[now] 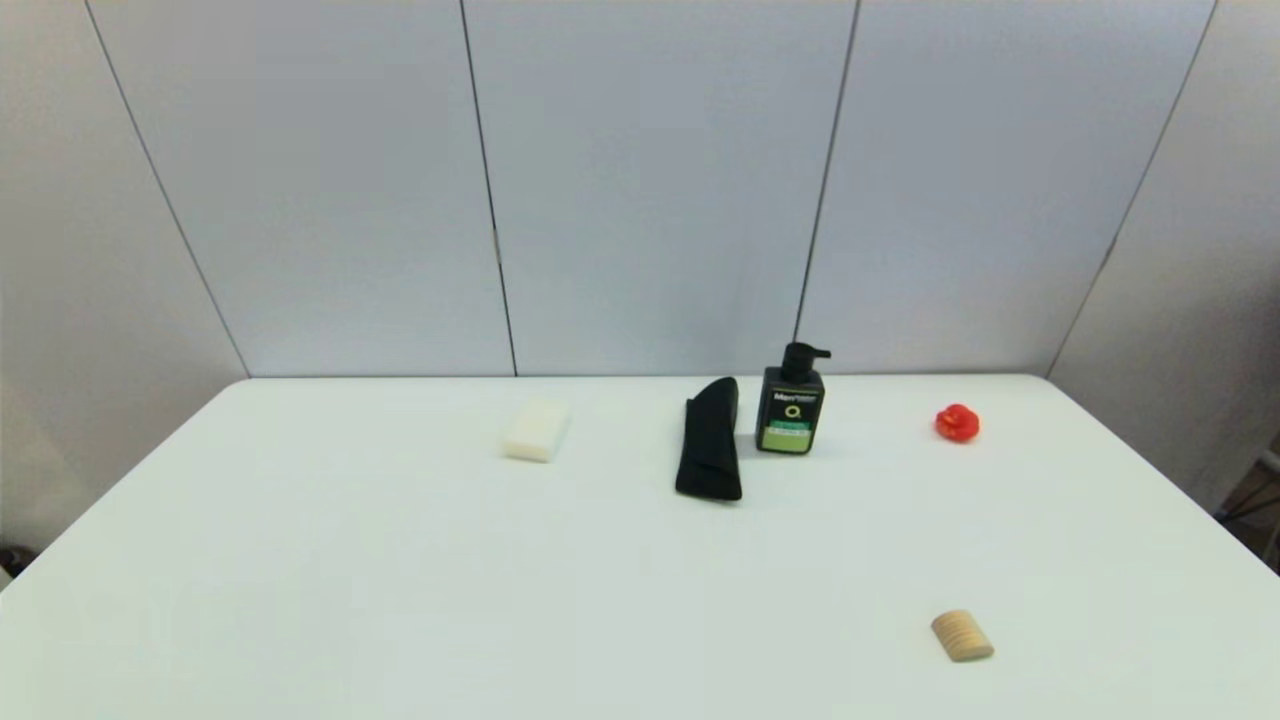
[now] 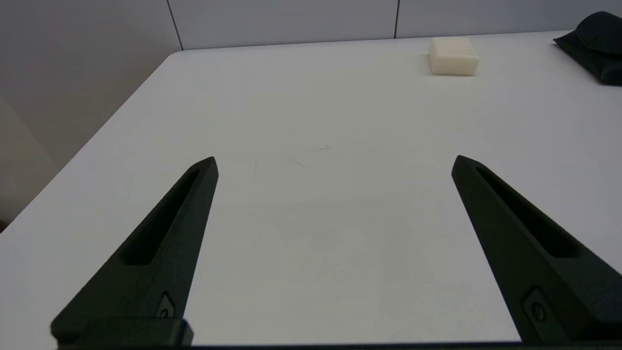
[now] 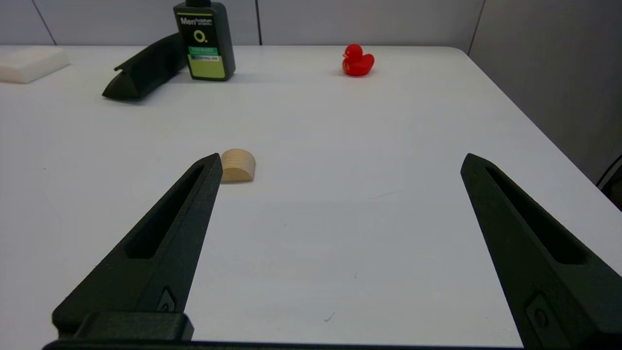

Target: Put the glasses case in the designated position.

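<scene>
The glasses case (image 1: pixel 709 439), matte black and elongated, lies flat on the white table near its far middle, just left of a black pump bottle (image 1: pixel 791 400). The case also shows in the right wrist view (image 3: pixel 143 68) and at the edge of the left wrist view (image 2: pixel 593 43). My left gripper (image 2: pixel 334 163) is open over bare table near the front left, far from the case. My right gripper (image 3: pixel 341 163) is open over the front right, with nothing between its fingers. Neither arm shows in the head view. The designated position has no mark that I can see.
A white block (image 1: pixel 536 430) lies left of the case. A red toy duck (image 1: pixel 958 423) stands at the far right. A small wooden half-round piece (image 1: pixel 963 636) lies at the front right, close to my right gripper's finger (image 3: pixel 165 233). Grey wall panels close off the table's far edge.
</scene>
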You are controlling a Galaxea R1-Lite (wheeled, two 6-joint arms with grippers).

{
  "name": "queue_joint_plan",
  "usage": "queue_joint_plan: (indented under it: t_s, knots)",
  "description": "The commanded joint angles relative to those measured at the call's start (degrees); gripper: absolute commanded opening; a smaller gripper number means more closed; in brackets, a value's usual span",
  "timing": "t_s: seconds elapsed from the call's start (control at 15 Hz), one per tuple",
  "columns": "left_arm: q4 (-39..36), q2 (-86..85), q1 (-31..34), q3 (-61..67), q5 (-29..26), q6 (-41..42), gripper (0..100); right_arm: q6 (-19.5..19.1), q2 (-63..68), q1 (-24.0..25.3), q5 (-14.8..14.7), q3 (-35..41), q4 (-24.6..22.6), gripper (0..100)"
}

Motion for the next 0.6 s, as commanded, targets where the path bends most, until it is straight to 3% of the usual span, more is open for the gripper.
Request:
queue_joint_plan:
  t_s: [0.07,0.6]
  knots:
    - [-0.02,0.1,0.02,0.01,0.01,0.04,100,0.0,0.08,0.02,0.04,0.0,-0.02,100]
    - [0.24,0.1,0.02,0.01,0.62,-2.07,100,0.0,0.08,0.02,0.04,0.0,-0.02,100]
